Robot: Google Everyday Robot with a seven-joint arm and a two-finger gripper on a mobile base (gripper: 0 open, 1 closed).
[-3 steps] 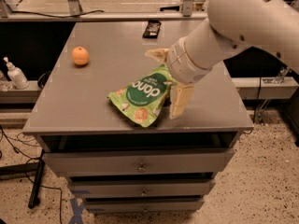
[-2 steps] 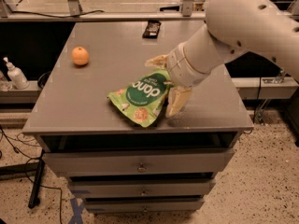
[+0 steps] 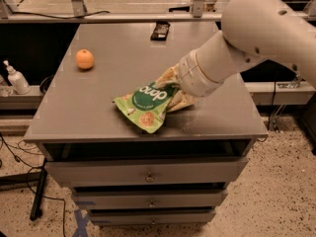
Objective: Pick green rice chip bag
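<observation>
Item under inspection: the green rice chip bag [image 3: 147, 104]. It lies on the front half of the grey surface [image 3: 108, 90], slightly right of centre, set at a slant. Its dark green oval with white letters faces up. The printed round chips sit toward the lower end, which comes near the front edge of the surface.

The gripper [image 3: 171, 90] is at the bag's right end, low over the surface and in contact with the foil. It cannot be told whether it is clamped on the bag or merely set around it. The white arm [image 3: 247, 38] enters from the upper right and slopes down to this point.

Other items noted:
- Orange fruit [image 3: 85, 59] — left part of the surface, well apart from the bag.
- Small dark flat packet [image 3: 160, 30] — near the rear edge, well apart from the bag and the gripper.
- White pump bottle [image 3: 16, 78] — off the surface, on a lower ledge to the left.

Below the surface, the cabinet shows a stack of drawers [image 3: 148, 174], the top one with a small central knob.
</observation>
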